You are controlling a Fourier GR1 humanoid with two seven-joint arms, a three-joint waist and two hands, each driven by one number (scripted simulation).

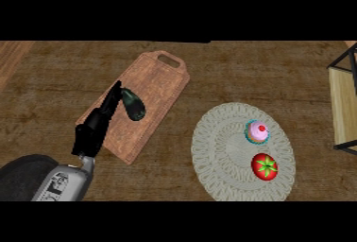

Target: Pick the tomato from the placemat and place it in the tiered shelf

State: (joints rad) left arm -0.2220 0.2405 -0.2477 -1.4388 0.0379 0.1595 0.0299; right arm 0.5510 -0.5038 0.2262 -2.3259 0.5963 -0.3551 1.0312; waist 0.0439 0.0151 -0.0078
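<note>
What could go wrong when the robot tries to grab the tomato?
The cupcake sits right beside the tomato on the placemat, so a hand reaching in might bump it. The left hand is far off over the cutting board near a dark vegetable. The shelf shows only at the edge, so placing may be tricky.

Worktop [230, 66] is dark brown wood grain, with a lighter strip at the far left edge. Three things sit directly on it: a wooden cutting board [157, 87] left of centre, angled, handle hole at its far end – a round, off-white woven placemat [213, 156] right of centre, near the board but not touching it – and the tiered shelf [343, 101] at the right edge, black frame with a light wood tier, only partly in view
</note>
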